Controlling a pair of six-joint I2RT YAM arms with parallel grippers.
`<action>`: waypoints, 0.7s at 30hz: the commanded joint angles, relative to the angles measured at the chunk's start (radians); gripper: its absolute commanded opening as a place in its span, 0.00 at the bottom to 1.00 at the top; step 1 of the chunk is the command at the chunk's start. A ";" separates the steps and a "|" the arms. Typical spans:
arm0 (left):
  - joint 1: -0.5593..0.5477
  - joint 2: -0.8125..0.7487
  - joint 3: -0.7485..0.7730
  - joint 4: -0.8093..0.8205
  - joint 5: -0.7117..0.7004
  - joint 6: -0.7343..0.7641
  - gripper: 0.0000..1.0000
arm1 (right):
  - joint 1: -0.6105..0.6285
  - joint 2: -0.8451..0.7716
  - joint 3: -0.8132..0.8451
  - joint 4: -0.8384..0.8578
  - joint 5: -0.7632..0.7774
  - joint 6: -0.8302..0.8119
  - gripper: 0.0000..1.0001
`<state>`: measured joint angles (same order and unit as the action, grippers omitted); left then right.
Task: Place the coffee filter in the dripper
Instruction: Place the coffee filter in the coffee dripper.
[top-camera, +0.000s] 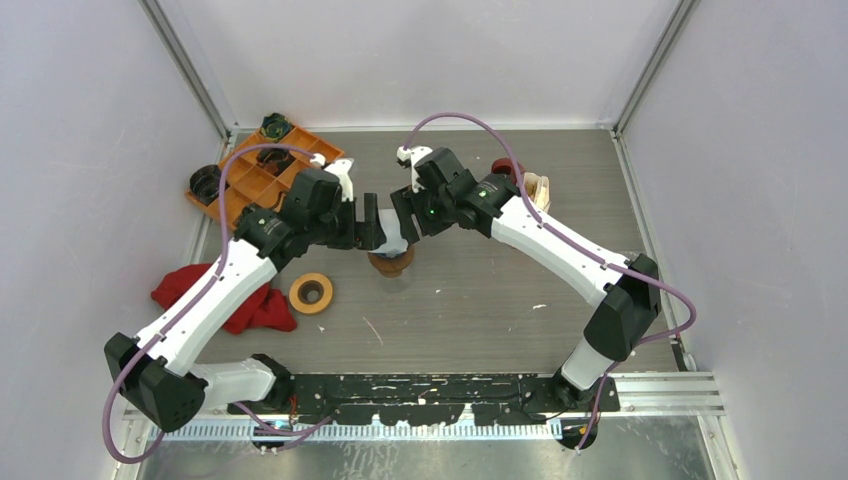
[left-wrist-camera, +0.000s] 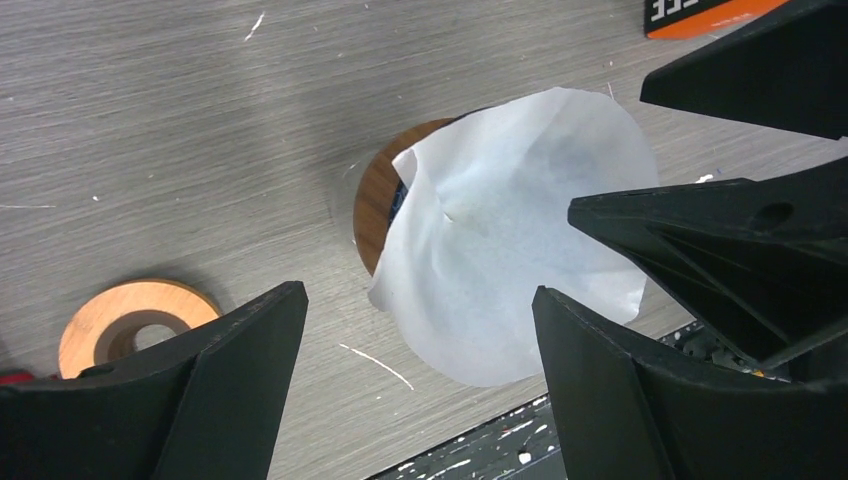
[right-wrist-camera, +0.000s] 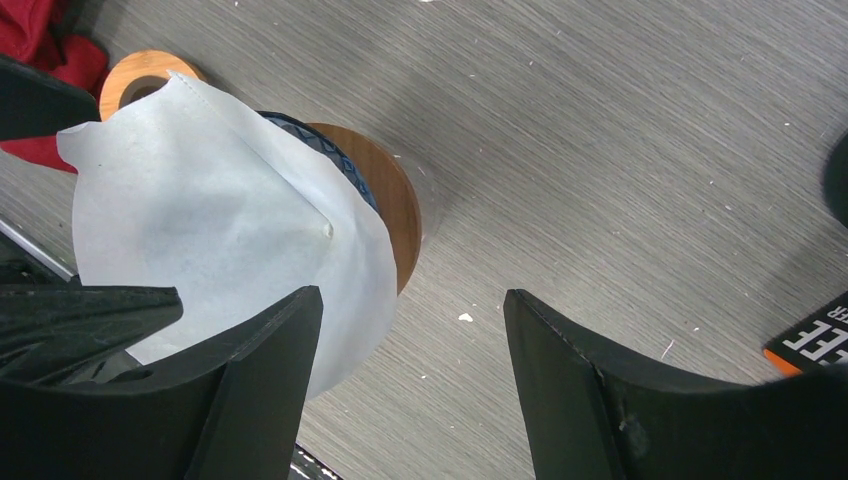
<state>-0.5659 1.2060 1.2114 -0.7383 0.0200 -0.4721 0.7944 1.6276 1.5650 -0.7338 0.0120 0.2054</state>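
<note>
reaching inward with both arms, elbows out, wrists tipped down, meeting over mid-table. holding the left gripper (left-wrist-camera: 418, 295) wide apart and the right gripper (right-wrist-camera: 412, 298) parted too, clamped on nothing. leaving the coffee filter (left-wrist-camera: 510, 250) draped crooked over the dripper (left-wrist-camera: 375, 205), just beneath both.

Your left arm (top-camera: 205, 300) and right arm (top-camera: 550, 238) wear white shells between black joints. A purple cable (top-camera: 470, 118) runs along each. Small green lights (top-camera: 482, 192) glow on the right one. The left gripper (left-wrist-camera: 418, 293) has matte black, wedge-shaped fingers (left-wrist-camera: 230, 390).
</note>
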 joint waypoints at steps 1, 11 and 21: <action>0.006 -0.002 0.024 0.001 0.063 -0.007 0.86 | -0.004 -0.061 -0.001 0.025 -0.014 -0.003 0.73; 0.006 0.032 0.014 -0.033 0.051 0.031 0.86 | -0.004 -0.048 -0.015 0.022 -0.011 -0.011 0.73; 0.005 0.043 0.006 -0.039 0.035 0.058 0.86 | -0.010 -0.042 -0.026 0.022 -0.001 -0.018 0.73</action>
<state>-0.5659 1.2526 1.2110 -0.7811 0.0574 -0.4404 0.7937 1.6272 1.5330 -0.7349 0.0063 0.2016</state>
